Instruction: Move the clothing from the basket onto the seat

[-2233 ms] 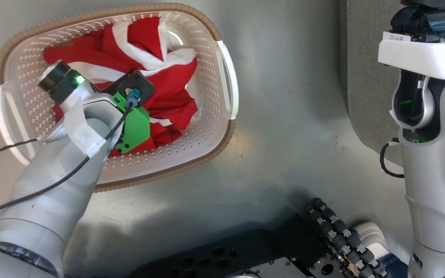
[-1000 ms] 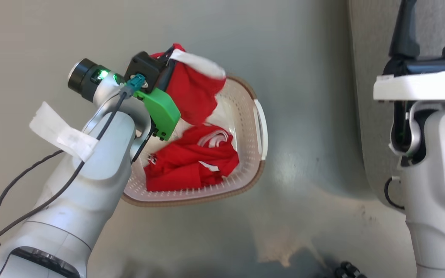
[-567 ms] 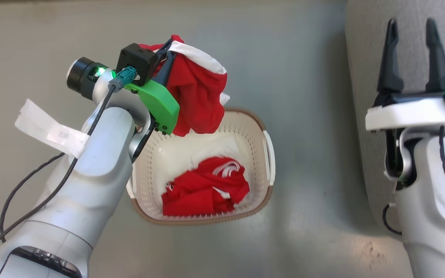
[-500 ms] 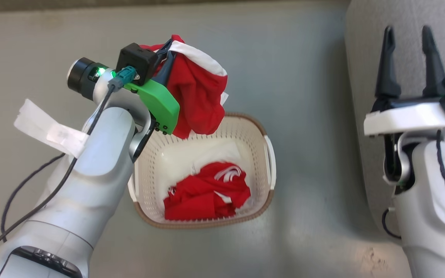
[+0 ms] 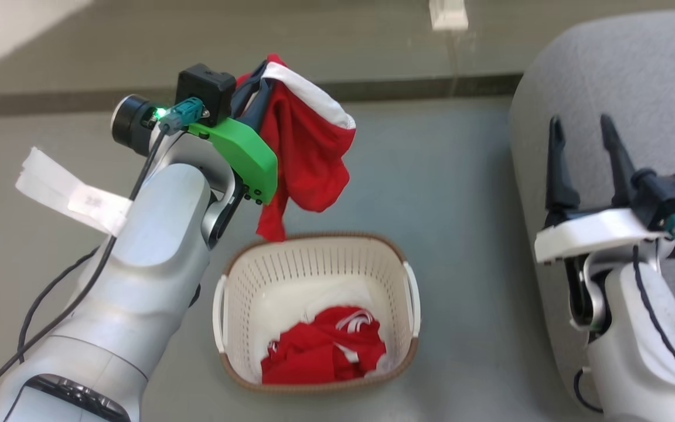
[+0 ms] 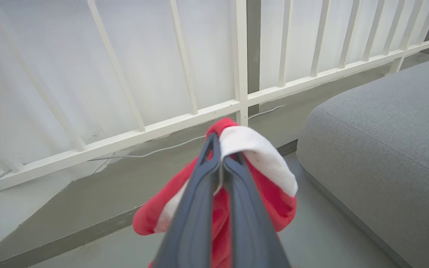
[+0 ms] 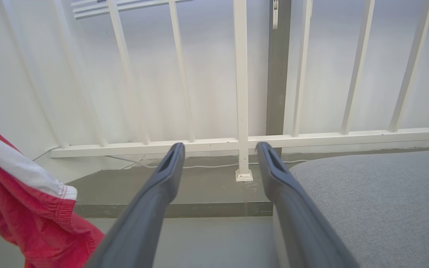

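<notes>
Left gripper (image 6: 218, 147) was pinched tight on a fold of a red garment (image 5: 308, 146) beside its white trim. The cloth hung free in the air above the far rim of the basket (image 5: 314, 239). More red clothing (image 5: 323, 354) lay bunched in the basket's near end. Right gripper (image 5: 580, 122) stood spread wide, holding nothing, over the edge of the grey seat (image 5: 636, 70), which lay to the basket's right.
</notes>
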Tool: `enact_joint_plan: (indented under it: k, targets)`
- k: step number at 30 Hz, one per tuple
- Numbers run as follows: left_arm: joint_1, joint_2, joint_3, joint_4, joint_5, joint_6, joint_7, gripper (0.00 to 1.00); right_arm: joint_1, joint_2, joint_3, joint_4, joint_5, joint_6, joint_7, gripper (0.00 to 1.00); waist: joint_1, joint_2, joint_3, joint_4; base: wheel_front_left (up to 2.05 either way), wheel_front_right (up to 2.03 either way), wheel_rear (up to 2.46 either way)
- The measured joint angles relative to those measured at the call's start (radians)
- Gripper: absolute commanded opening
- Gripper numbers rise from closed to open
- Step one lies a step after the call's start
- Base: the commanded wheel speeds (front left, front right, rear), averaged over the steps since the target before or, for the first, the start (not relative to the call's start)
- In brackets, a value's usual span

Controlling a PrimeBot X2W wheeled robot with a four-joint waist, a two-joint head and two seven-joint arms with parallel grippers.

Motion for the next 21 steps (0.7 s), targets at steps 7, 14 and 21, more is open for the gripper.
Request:
enact_joint_plan:
  k: [7, 14, 21]
  targets:
    - [0.054, -0.001, -0.035, -0.013, -0.065, 0.0, 0.03, 0.0, 0.045, 0.001, 0.028, 0.037, 0.0, 0.018, 0.0, 1.0, 0.0, 0.0, -0.101, -0.006, 0.0, 0.0, 0.0]
    - [0.072, -0.001, -0.062, -0.05, -0.115, 0.0, 0.07, 0.0, 0.085, 0.003, 0.043, 0.046, 0.006, 0.033, 0.0, 1.0, 0.0, 0.0, -0.184, -0.019, 0.0, 0.0, 0.0]
    - [0.079, -0.001, -0.078, -0.076, -0.131, 0.0, 0.093, 0.0, 0.104, 0.004, 0.087, 0.056, 0.006, 0.064, 0.0, 1.0, 0.0, 0.0, -0.221, -0.032, 0.0, 0.0, 0.0]
